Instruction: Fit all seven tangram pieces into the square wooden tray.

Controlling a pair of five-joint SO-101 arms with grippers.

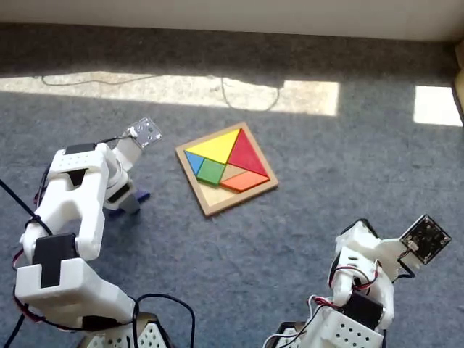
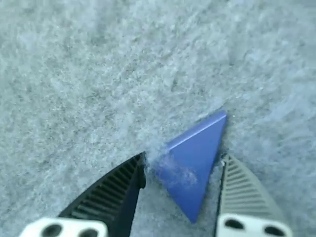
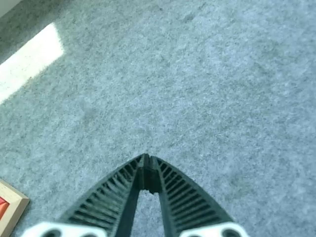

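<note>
The square wooden tray (image 1: 205, 201) lies mid-floor on grey carpet. It holds a yellow triangle (image 1: 215, 147), a red triangle (image 1: 246, 152), a small blue triangle (image 1: 194, 161), a green square (image 1: 211, 172) and an orange piece (image 1: 244, 181). A pale tan triangular patch (image 1: 233, 172) sits between the green and the orange. A loose blue triangle (image 2: 192, 163) lies flat on the carpet, left of the tray (image 1: 142, 196). My left gripper (image 2: 183, 159) is lowered over it, open, one finger on each side. My right gripper (image 3: 147, 162) is shut and holds nothing, hovering over bare carpet.
The right arm (image 1: 362, 283) is folded back at the lower right, well away from the tray, whose corner (image 3: 10, 207) shows in its wrist view. Bright sunlight strips (image 1: 181, 90) cross the carpet behind the tray. A thin cable (image 1: 239, 98) lies there.
</note>
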